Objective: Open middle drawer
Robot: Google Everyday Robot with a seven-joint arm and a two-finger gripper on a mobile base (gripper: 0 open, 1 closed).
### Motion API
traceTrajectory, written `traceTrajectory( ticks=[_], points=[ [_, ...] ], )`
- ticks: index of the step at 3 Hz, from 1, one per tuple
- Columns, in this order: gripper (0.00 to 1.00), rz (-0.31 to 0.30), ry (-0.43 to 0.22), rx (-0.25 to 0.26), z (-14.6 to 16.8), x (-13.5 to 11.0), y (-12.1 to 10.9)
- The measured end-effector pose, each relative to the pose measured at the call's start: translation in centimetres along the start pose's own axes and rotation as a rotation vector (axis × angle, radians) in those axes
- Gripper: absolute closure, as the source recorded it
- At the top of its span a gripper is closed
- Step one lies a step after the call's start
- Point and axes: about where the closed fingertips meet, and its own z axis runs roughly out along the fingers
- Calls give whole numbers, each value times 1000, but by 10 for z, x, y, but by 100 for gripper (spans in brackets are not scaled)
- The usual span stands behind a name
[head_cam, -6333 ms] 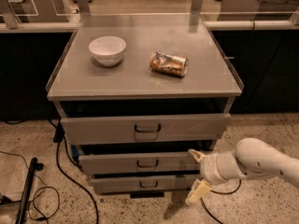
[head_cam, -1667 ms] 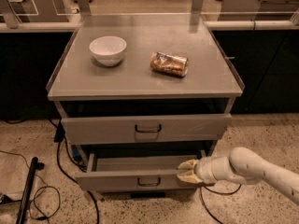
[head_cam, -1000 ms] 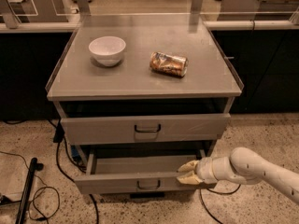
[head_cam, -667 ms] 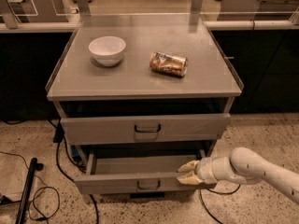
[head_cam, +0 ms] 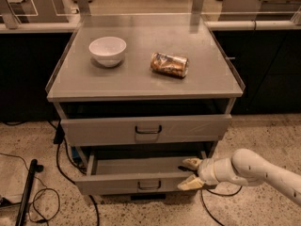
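Note:
The middle drawer point(head_cam: 113, 184) is a low grey front with a small dark handle point(head_cam: 149, 185). It stands pulled out from the grey cabinet, and its shallow grey tray point(head_cam: 141, 165) shows inside. My gripper point(head_cam: 190, 173) is at the drawer's right end, on a white arm coming in from the right. Its two tan fingers point(head_cam: 192, 163) are spread apart, one over the tray's right rear corner, the other in front of the drawer's front. The taller drawer point(head_cam: 103, 130) above is pushed in. The lowest drawer is hidden under the open one.
A white bowl point(head_cam: 107, 50) and a crushed can point(head_cam: 169, 64) lie on the cabinet top point(head_cam: 141, 81). Black cables point(head_cam: 59, 171) and a black pole point(head_cam: 26, 192) lie on the floor at the left. Dark counters stand behind on both sides.
In the oldest frame the middle drawer was almost shut and my gripper was right of it. Now the drawer is pulled out. Over the last second only my gripper has visibly moved, its fingers spreading apart.

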Motion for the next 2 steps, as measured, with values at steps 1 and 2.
traceTrajectory(
  ticks=[1,2],
  points=[
    [0,8,-8,-10,-1,13,10],
    [17,24,-16,-26,-5,28,29]
  ],
)
